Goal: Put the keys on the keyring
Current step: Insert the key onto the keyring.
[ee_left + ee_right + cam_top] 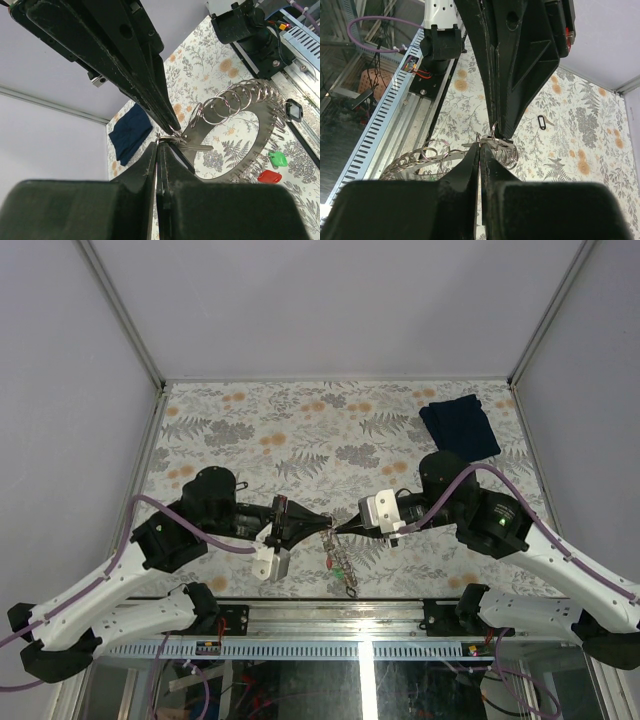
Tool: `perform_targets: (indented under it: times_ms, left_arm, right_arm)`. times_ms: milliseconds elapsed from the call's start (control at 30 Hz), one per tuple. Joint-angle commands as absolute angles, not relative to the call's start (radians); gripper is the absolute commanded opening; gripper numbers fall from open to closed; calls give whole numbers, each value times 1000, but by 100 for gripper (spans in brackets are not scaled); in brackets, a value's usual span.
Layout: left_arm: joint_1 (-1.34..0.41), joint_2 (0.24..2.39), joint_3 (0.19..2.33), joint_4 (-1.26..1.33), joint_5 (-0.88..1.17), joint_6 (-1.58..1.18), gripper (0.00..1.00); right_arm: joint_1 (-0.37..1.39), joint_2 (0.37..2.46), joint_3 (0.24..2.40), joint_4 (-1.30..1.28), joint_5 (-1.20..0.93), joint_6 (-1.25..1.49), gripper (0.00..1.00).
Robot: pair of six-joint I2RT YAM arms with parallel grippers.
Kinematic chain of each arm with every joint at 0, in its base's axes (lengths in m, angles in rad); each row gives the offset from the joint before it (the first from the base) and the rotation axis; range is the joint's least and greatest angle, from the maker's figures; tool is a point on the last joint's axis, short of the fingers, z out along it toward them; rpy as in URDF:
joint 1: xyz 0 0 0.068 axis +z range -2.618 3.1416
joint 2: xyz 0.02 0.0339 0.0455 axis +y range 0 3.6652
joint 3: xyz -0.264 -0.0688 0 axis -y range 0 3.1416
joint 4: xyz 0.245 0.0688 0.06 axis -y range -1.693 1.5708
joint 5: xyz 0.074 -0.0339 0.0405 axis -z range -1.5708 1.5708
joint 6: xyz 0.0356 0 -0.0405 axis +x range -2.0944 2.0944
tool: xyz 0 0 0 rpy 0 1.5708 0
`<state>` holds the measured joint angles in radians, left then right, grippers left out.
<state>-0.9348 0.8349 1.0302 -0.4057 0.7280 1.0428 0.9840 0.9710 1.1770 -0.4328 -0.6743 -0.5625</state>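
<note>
Threading looks like the step in hand, since both tools meet high over the near middle of the table (250, 430). On the left, the left gripper (312, 527) has its jaws pressed fully together on the end rings of the keyring (235, 97). A slim key (199, 147) pokes its blade out sideways right at the tips.

Just to the right, the right gripper (338, 531) is pinched tight on the same small knot of rings, nearly tip to tip with its partner. I cannot tell which pair of pads bears on the key itself and which on a ring only.

From that lifted end the chain of linked rings hangs in the air below the grippers. Its green tag (278, 159) and red tag (270, 176) hang close together from the chain. A loose key (541, 122) with a black head lies apart on the table, not yet threaded. Far right, a dark blue cloth (460, 427) lies well away.

The next move probably calls for one tool to hold its ring steady. The other must work the key's hole along the ring's split in small, careful turns, with neither grip slackening. Only after that should a gripper part its jaws for the loose key.
</note>
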Motion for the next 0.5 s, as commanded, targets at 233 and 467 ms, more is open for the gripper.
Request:
perform_targets:
  times_ms: [233,467]
  left_arm:
    - [-961,839,1069,-429,715,1073,0]
    - [-980,843,1078,-458,691,1087,0]
  right_arm:
    - [987,971,1238,-360,-676,-514,0]
    - [987,976,1241,-359,-660,-507,0]
